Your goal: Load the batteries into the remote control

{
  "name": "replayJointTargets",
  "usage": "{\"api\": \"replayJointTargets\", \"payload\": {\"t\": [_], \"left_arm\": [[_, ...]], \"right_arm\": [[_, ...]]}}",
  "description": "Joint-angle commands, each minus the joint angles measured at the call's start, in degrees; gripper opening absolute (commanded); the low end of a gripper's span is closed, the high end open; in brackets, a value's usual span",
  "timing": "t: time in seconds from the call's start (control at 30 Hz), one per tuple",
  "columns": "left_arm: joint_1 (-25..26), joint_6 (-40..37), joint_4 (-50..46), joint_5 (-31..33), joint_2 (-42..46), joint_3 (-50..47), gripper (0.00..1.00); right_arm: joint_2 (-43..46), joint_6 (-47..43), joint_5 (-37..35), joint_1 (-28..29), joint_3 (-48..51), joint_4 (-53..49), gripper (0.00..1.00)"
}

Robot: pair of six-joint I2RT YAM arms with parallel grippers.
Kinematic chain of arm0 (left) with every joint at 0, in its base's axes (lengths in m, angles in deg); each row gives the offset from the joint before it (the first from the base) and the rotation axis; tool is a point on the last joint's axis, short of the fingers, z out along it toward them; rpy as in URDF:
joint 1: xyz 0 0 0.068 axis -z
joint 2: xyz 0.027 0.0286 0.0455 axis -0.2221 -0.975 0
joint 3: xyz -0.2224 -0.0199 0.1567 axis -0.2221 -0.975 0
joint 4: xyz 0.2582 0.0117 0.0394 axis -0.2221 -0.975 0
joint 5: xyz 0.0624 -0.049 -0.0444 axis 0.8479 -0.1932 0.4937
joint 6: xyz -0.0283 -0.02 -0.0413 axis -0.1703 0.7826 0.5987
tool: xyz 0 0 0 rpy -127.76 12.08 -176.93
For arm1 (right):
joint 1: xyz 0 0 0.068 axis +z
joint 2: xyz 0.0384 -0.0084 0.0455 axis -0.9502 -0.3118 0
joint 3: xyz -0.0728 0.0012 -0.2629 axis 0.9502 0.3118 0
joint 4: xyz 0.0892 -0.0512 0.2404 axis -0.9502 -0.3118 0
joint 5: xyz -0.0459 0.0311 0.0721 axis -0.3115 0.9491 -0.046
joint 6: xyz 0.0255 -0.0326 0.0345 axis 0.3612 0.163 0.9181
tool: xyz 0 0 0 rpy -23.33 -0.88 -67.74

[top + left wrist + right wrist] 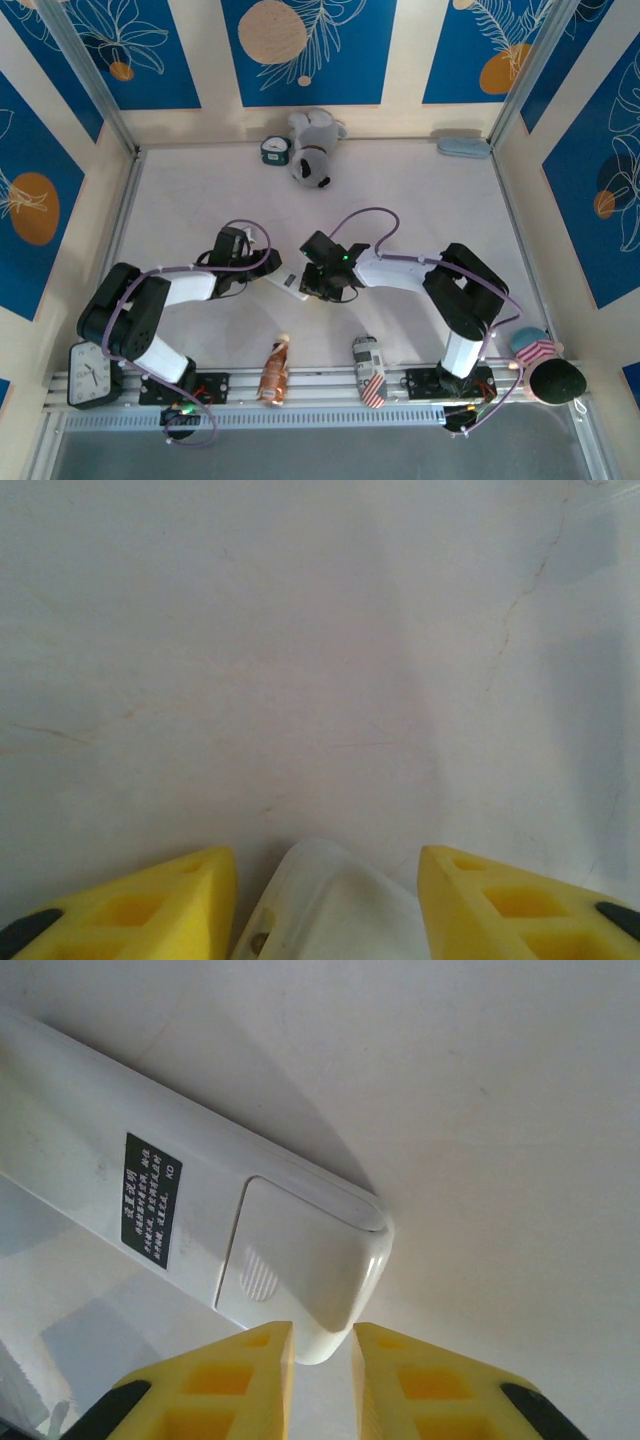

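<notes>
The left hand (pixel 322 858) is clasping the remote control (pixel 215 1185) from 9 o'clock. The narrowed right hand (pixel 322 1328) is pinching its 3 o'clock end, apparently bracing the battery cover (pixel 290 1260) upward.

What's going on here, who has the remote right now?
The left tool holds one end of the remote control, which looks raised off the table at mid-workspace. The right tool sits close around the other end, beside the battery cover, which is seated on the back. A firm pinch there cannot be confirmed. Whether batteries are inside cannot be told.
</notes>
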Motion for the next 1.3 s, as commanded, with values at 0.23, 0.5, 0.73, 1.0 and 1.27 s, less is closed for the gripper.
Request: {"api": "replayJointTargets", "payload": {"t": [0.23,0.5,0.73,1.0,1.27], "left_arm": [[0.4,0.3,-0.7,-0.6,-1.2,-0.3,0.45],[0.5,0.6,-0.5,-0.5,-1.4,-0.4,0.44],[0.5,0.6,-0.4,-0.6,-1.4,-0.4,0.44],[0.4,0.7,-0.1,-0.9,-1.5,-0.4,0.44],[0.5,0.8,0.2,-1.0,-1.7,-0.4,0.43]], "right_arm": [[1.1,1.7,-1.2,0.6,0.3,-2.0,0.25],[2.8,2.4,-2.6,1.4,0.9,-3.1,0.26],[1.2,3.0,-1.7,1.1,0.8,-2.0,0.27],[-0.4,3.0,-0.3,0.6,0.5,0.0,0.27],[-1.9,3.4,0.6,0.4,0.3,1.4,0.27]]}}
